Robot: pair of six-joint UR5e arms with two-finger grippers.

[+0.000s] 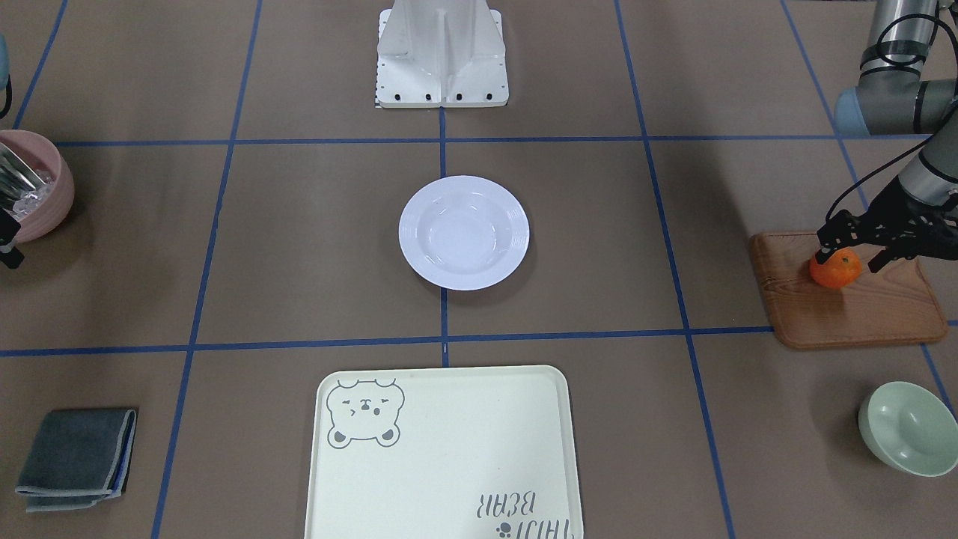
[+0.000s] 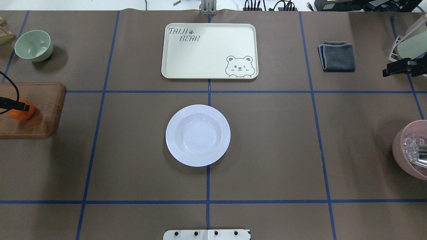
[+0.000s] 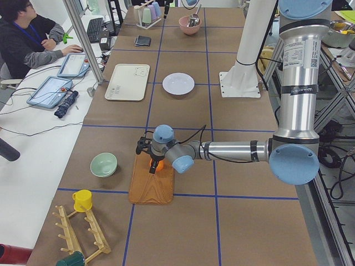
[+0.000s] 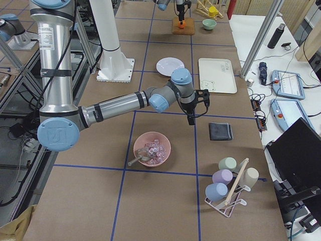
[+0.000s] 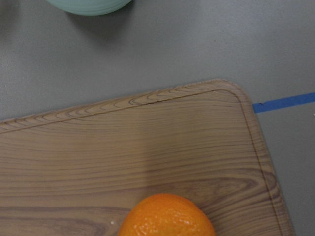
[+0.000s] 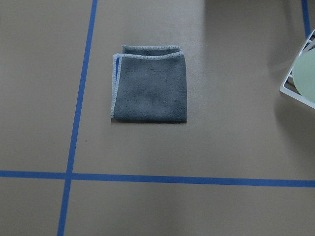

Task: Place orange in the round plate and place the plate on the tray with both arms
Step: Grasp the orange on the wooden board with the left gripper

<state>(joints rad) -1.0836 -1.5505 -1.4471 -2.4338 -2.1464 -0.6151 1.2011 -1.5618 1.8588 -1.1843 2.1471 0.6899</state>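
The orange [image 1: 837,271] lies on a brown wooden board [image 1: 861,314] far to my left, and shows at the bottom edge of the left wrist view [image 5: 166,216]. My left gripper [image 1: 848,258] hangs low over it, open, one finger on each side of the fruit. The white round plate [image 2: 198,135] sits empty at the table's middle. Beyond it lies the cream tray [image 2: 200,60] with the bear drawing, nothing on it. My right gripper [image 2: 402,68] hovers open and empty at the far right, above the table near a folded grey cloth [image 6: 150,83].
A pale green bowl [image 2: 34,45] stands beyond the board. A pink bowl [image 2: 412,151] with clear pieces and a metal utensil sits at the right edge. A cup rack [image 4: 228,186] stands at the right end. A person [image 3: 25,33] sits beside the table.
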